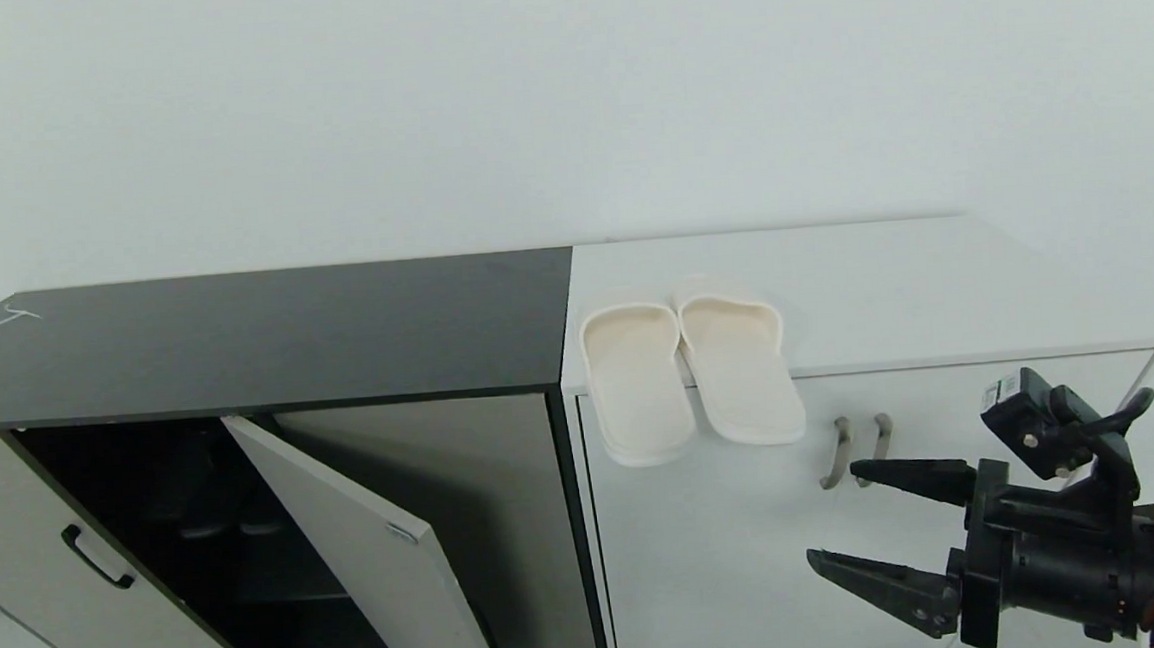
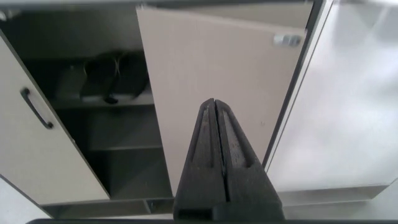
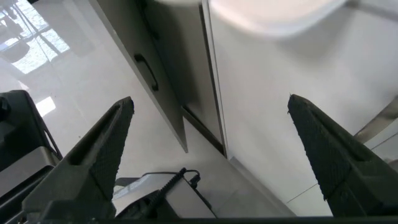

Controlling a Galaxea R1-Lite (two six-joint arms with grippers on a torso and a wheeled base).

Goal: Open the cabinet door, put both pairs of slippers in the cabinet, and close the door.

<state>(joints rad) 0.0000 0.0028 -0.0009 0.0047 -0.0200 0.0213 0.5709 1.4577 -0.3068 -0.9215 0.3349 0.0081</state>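
A long low cabinet with a black top (image 1: 257,334) stands at the left with one of its two grey doors (image 1: 370,537) swung open, and a pair of dark slippers (image 2: 115,74) is lodged on a shelf inside. On the white cabinet (image 1: 885,285) to its right lies the pair of cream foam slippers (image 1: 740,374), their near ends overhanging the near edge — a knock from below could tip them to the floor. The right gripper (image 1: 831,511), fingers spread wide, is held low before the white doors; if one slipper alone is pinched, its mate may be dragged off. The left gripper (image 2: 214,101), pressed together, is held before the right-hand grey door — a bump could swing it shut.
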